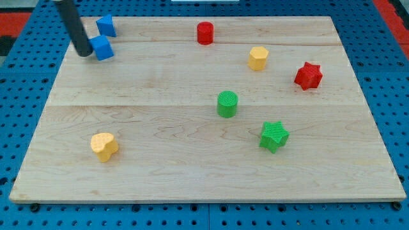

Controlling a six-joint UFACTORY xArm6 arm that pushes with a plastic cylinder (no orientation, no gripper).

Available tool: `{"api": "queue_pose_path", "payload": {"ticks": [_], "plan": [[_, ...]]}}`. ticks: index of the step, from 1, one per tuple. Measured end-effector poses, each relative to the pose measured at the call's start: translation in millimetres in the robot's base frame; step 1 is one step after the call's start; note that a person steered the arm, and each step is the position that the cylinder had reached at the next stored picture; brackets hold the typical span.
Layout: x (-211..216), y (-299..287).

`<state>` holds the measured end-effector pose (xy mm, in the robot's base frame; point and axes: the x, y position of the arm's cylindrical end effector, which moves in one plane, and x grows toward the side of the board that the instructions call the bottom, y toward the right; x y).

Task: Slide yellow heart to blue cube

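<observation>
Camera view: my tip (84, 53) rests at the upper left of the frame, just beside the left face of a blue cube (102, 48), possibly touching it; a bare rod, it has nothing to open or close and holds no block. A second blue block (106, 25), its shape less plain, sits just above, near the top edge of the wooden board (192, 172). The yellow heart (104, 146) lies at the lower left, well apart from both and almost straight below the cube. To do the step well, the tip would likely need to travel down past the heart, keeping to its left so as not to nudge it, settle just beneath it, then push upward along a line through the heart's middle toward the cube, correcting early if the lobed block starts to turn. A red cylinder (205, 32), yellow hexagonal block (257, 57), red star (308, 75), green cylinder (227, 103) and green star (274, 136) stand clear on the right. The rod's upper part is cut off by the frame's top, and whether the tip actually presses the cube cannot be told
</observation>
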<state>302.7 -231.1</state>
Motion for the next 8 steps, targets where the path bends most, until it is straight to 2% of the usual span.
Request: {"api": "queue_pose_path", "payload": {"ticks": [1, 2, 3, 4, 5, 6, 7, 8], "plan": [[6, 8], [62, 30], [116, 103], [178, 139], [215, 152], [250, 138], [266, 95], [255, 81]]}}
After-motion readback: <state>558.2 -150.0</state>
